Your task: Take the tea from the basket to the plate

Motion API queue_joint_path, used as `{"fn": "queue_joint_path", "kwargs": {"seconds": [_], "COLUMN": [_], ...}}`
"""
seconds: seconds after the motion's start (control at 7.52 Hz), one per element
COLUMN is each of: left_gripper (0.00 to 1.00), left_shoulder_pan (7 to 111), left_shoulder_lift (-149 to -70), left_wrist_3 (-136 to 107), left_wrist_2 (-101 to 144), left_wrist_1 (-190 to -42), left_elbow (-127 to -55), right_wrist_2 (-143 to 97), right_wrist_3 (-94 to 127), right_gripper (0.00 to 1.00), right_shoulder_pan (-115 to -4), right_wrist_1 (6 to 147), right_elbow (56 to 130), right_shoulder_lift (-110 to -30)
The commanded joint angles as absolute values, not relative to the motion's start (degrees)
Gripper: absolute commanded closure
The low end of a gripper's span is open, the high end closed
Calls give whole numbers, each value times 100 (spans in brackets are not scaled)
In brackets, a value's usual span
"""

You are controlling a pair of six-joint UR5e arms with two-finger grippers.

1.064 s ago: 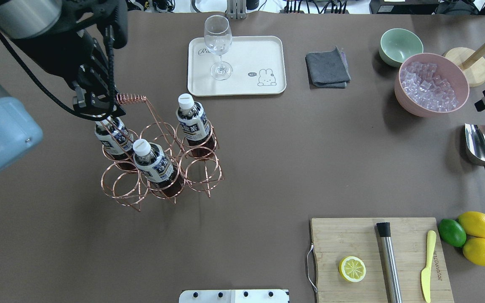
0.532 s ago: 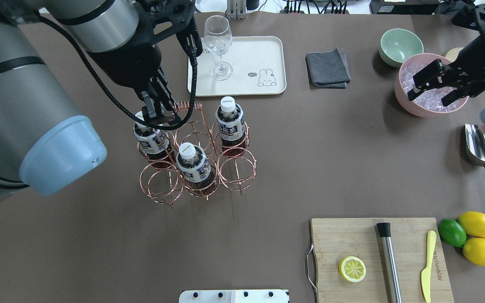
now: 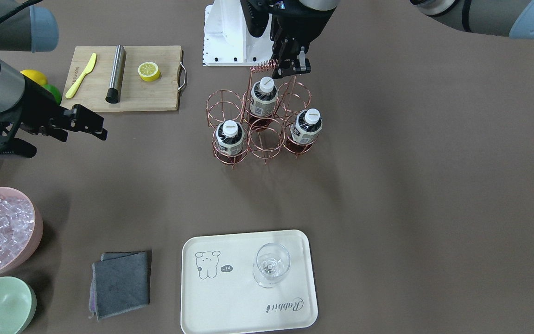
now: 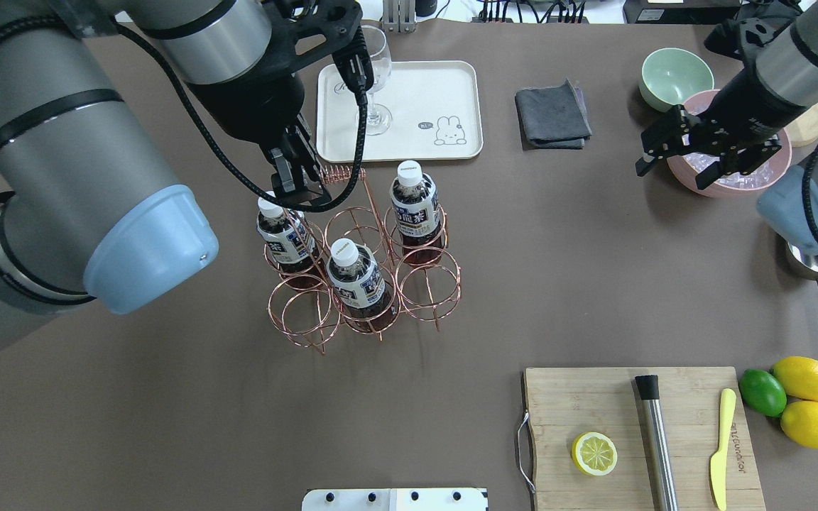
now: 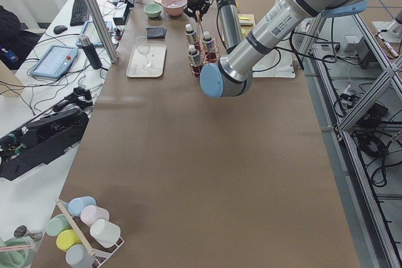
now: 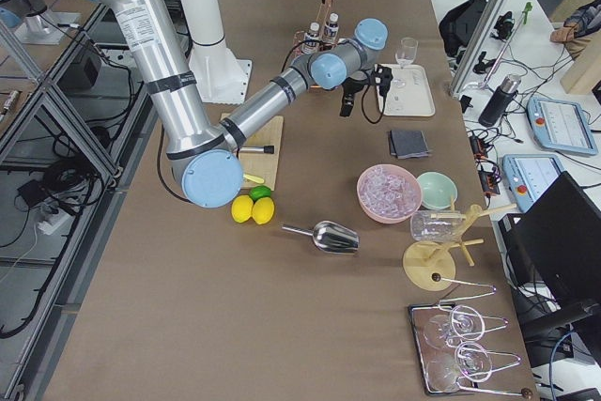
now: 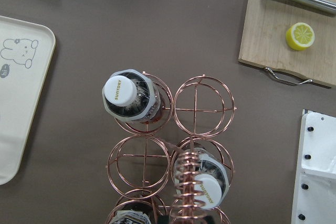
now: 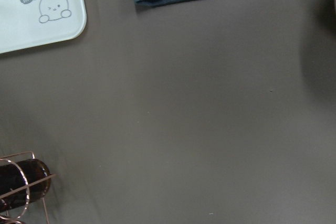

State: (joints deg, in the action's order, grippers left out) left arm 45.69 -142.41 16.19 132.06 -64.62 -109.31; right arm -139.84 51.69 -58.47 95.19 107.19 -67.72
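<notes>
Three tea bottles stand in the copper wire basket (image 4: 429, 284): left (image 4: 283, 234), front (image 4: 356, 278) and back right (image 4: 416, 206). My left gripper (image 4: 302, 186) is shut on the coil of the basket's handle (image 4: 338, 174), just in front of the cream plate (image 4: 423, 92). In the front-facing view the left gripper (image 3: 289, 68) is on the coil (image 3: 262, 68) above the basket (image 3: 223, 104). The left wrist view looks down on a bottle cap (image 7: 119, 89) and the coil (image 7: 186, 182). My right gripper (image 4: 673, 170) is open and empty, in front of the pink bowl.
A wine glass (image 3: 271, 264) stands on the plate (image 3: 230, 297). A grey cloth (image 4: 552, 113), a green bowl (image 4: 675, 74) and a pink bowl of ice (image 4: 735, 183) lie at the back right. A metal scoop (image 4: 814, 248), a cutting board (image 4: 593, 397), lemons and a lime are at the right.
My left gripper has moved to the right with the basket and its three bottles, closer to the plate. My right arm has come into view and moved left past the pink bowl.
</notes>
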Motion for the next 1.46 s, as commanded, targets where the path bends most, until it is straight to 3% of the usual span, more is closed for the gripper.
{"fn": "queue_joint_path", "kwargs": {"seconds": [0.0,0.4,0.8,1.33], "left_gripper": [100,100,100,100], "left_shoulder_pan": [4404,4351,4342,4342], "left_shoulder_lift": [-14309,-14317,-14291,-14256], "left_wrist_3": [1635,1626,1626,1626], "left_wrist_2": [13201,13052,13043,13034], "left_wrist_1": [-6539,-6986,-7005,-6996], "left_elbow": [-10767,-10390,-10397,-10441], "right_wrist_2": [-13843,-13878,-13896,-13808], "right_wrist_3": [6662,8004,8200,8209], "right_gripper": [1,1,1,10], "right_shoulder_pan": [-5442,-5195,-5045,-4720], "right_wrist_1": [9519,9536,9536,9580], "right_elbow": [10600,10399,9363,9027], "right_shoulder_lift": [-6172,-5610,-4591,-4307]}}
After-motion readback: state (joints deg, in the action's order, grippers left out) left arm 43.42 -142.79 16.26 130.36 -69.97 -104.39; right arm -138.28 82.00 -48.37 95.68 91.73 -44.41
